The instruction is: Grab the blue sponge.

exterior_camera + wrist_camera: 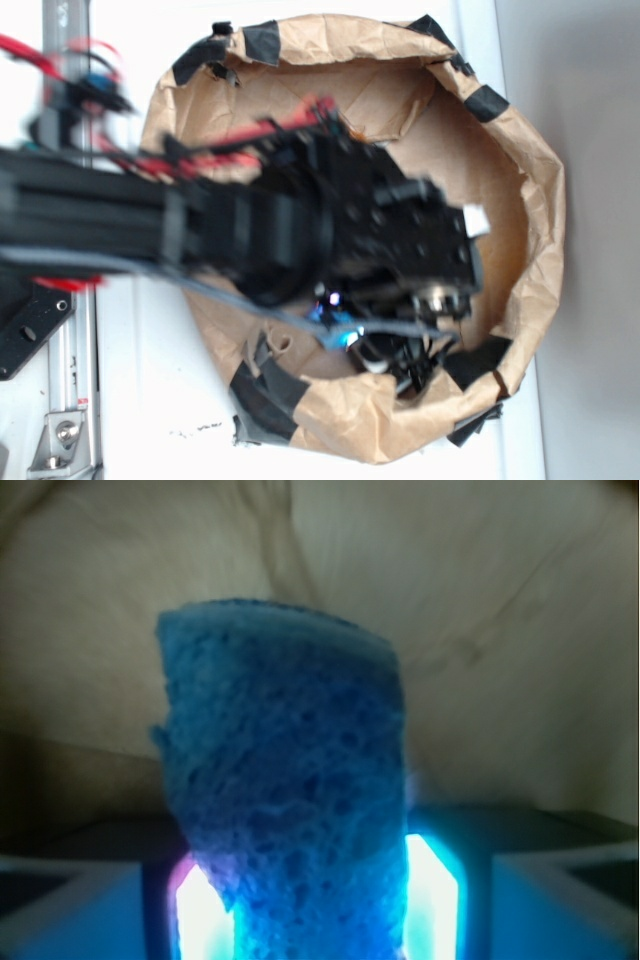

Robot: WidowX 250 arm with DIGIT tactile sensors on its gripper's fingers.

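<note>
The blue sponge (290, 780) fills the middle of the wrist view, a porous block standing up between the two glowing fingers (435, 900). My gripper (318, 920) is shut on it, squeezing its lower part narrower. In the exterior view the black arm reaches into the brown paper bag (520, 160), and the gripper (345, 335) shows with a small blue glow near the bag's lower rim. The sponge itself is hidden there by the arm.
The bag's crumpled paper wall (480, 600) rises behind the sponge. Black tape patches (262, 40) line the bag's rim. A metal rail (65, 400) and red cables (30, 55) stand at the left on the white table.
</note>
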